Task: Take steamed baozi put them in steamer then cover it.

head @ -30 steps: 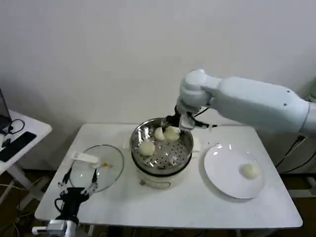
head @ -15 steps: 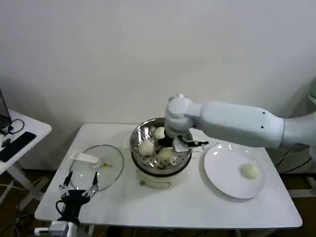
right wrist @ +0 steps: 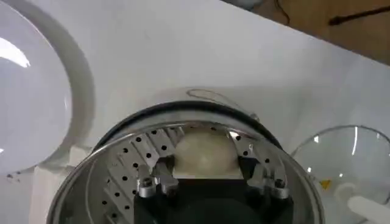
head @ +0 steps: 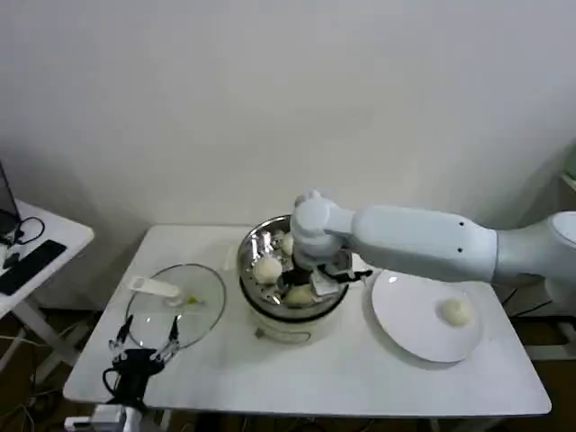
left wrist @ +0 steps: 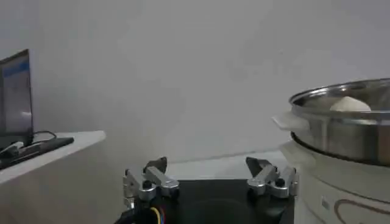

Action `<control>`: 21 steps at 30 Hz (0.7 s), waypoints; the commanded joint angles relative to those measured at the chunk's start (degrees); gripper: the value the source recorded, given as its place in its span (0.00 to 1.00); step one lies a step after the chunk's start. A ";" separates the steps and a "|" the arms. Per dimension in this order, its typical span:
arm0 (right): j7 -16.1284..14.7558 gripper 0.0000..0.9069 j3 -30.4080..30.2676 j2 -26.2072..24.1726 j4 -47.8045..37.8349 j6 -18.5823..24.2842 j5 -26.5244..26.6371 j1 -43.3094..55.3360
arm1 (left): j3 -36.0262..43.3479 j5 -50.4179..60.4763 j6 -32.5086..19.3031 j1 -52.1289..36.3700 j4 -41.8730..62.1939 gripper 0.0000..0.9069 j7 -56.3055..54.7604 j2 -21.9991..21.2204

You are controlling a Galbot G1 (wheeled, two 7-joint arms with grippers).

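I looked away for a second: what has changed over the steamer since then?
The right gripper came down into the steamer, lowering the bun it holds between its fingers onto the holed floor. Unchanged: two buns inside, one bun on the plate, the lid on the table, the left gripper idle near the lid.

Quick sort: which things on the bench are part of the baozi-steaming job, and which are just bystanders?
Job items: steamer; baozi in it, one between the right gripper's fingers; last baozi on the white plate; glass cover lying on the table.

Bystanders: side desk with keyboard; left gripper, idle at the table's front edge.
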 commanded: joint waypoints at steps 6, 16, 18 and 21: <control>-0.18 0.83 0.06 -0.36 0.24 1.07 -1.06 -0.89 | 0.17 -0.01 -0.02 -0.24 0.33 1.00 -0.06 -0.17; -0.28 0.83 -0.03 -0.22 -0.07 1.35 -1.07 -0.71 | 0.50 0.20 0.20 -0.82 0.57 1.00 -0.10 -0.22; -0.30 0.83 -0.04 -0.33 -0.12 1.51 -1.13 -0.70 | 0.51 0.21 0.21 -0.88 0.56 1.00 -0.10 -0.16; -0.36 0.83 0.12 -0.56 -0.02 1.65 -1.68 -0.70 | 0.46 0.19 0.20 -0.91 0.67 1.00 -0.10 -0.20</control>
